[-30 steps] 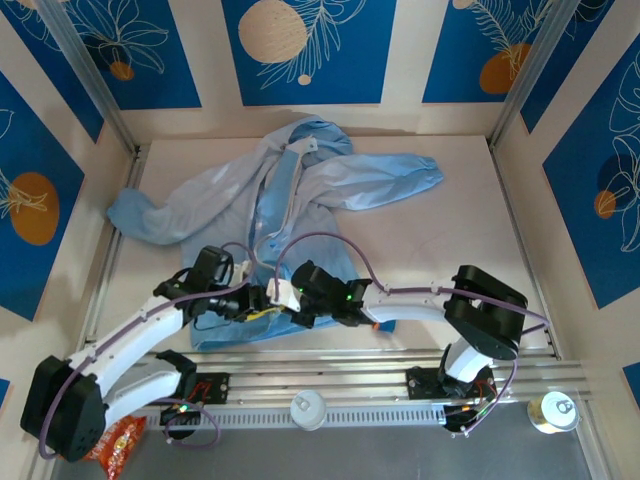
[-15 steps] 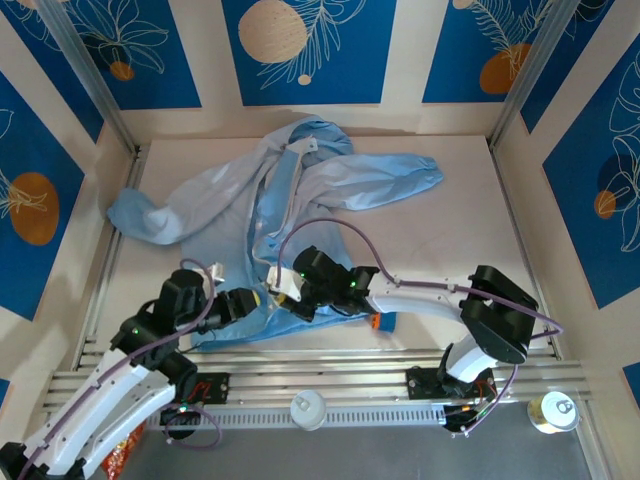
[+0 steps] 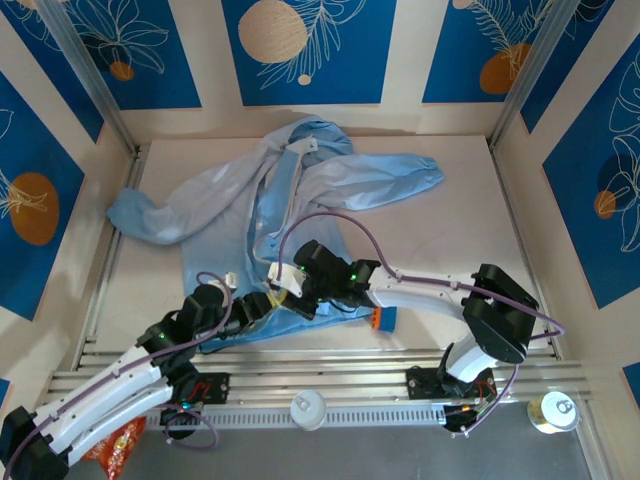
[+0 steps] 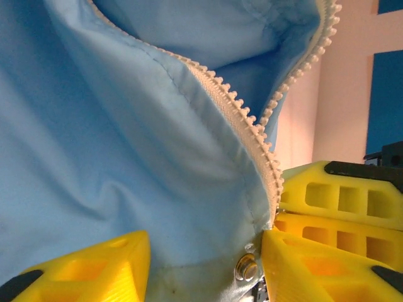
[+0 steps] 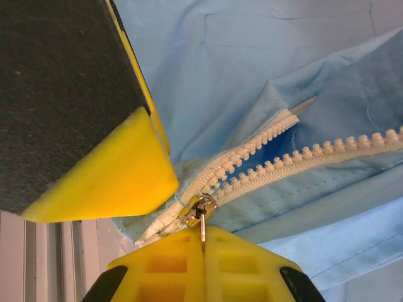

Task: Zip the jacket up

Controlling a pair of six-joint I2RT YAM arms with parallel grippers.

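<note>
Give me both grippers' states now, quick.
Left gripper: open, jacket hem between its fingers.
Right gripper: closed on the zipper pull.

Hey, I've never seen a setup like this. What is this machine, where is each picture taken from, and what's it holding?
These are two robot arms, left and right, bolted at the near edge of a table, each ending in a yellow two-finger gripper. The wide picture looks down from above; the two close-ups come from cameras on the wrists. A light-blue jacket lies spread on the table, its front mostly undone. The right gripper is shut on the zipper slider at the hem. The left gripper stands open with the hem fabric between its fingers.
</note>
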